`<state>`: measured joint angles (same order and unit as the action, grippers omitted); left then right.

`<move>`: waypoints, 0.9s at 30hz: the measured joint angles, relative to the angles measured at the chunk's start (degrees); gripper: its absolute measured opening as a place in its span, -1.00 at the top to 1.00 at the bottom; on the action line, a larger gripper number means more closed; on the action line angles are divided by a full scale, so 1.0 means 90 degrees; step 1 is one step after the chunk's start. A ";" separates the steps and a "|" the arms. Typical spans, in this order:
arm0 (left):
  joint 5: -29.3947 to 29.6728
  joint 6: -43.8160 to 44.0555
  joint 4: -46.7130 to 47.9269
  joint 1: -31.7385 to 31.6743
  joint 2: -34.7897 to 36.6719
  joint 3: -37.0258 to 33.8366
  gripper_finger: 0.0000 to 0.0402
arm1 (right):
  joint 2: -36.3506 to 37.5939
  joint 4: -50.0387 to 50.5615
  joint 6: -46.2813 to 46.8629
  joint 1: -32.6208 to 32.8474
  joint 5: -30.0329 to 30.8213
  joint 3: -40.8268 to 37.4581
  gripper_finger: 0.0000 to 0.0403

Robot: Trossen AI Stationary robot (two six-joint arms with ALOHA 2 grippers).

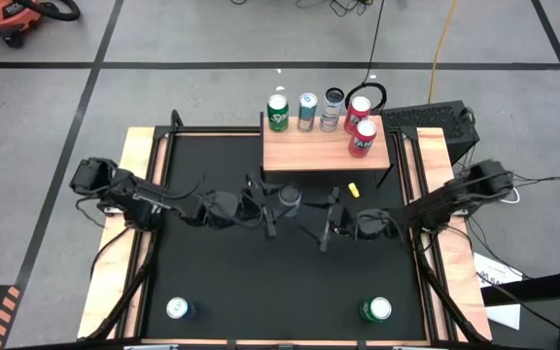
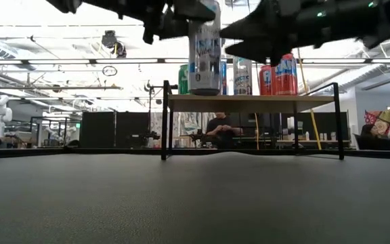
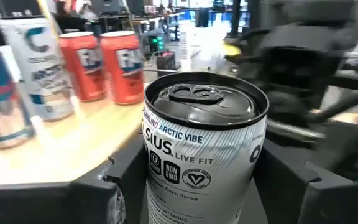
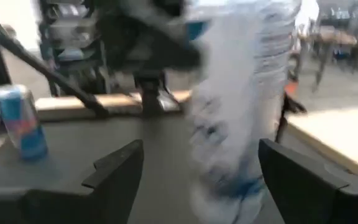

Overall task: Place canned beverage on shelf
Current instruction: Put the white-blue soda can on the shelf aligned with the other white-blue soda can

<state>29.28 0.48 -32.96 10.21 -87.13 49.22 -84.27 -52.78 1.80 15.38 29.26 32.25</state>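
Observation:
My left gripper (image 1: 278, 206) is shut on a white-and-grey can (image 1: 289, 197), held high over the table just in front of the shelf (image 1: 324, 151). The can also shows in the low view (image 2: 204, 54) and the left wrist view (image 3: 204, 149). The shelf is a light-wood plank on black legs. It bears a green can (image 1: 278, 113), two silver-blue cans (image 1: 307, 111) and two red cans (image 1: 362, 136). My right gripper (image 1: 325, 233) is open and empty, close to the held can on its right, near side. The blurred can (image 4: 241, 106) stands beyond its fingers. My left gripper pinches the can's two opposite sides (image 3: 151, 180) between its two fingers, below the top rim. The fingers (image 3: 114, 193) come about level from the table's left. The can stands upright, top up, lifted clear of the table, with its bottom near the shelf top's height.
A small yellow part of my right gripper shows above the black table near the shelf's front right leg. A blue can (image 1: 178, 309) and a green can (image 1: 375, 311) stand near the table's near edge. The shelf top has bare wood at its front left (image 1: 295, 156).

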 joint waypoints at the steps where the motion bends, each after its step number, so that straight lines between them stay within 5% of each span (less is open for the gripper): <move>1: -0.0095 -0.0067 -0.0053 -0.0147 0.0000 -0.0001 -0.14 | 0.0227 0.0478 0.0147 0.0029 0.0142 0.0000 -0.52; 10: -0.1745 -0.0174 -0.0207 -0.1504 0.0010 0.0384 -0.15 | 0.1535 0.2925 0.1080 0.0136 0.0888 -0.0005 -0.47; 27: -0.2763 -0.0593 0.0436 -0.2878 -0.0069 0.1203 -0.16 | 0.1951 0.3275 0.1369 0.0738 0.1766 0.0026 -0.34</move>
<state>4.41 -4.85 -29.03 -15.69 -87.75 60.04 -66.71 -23.30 14.12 22.03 45.16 32.48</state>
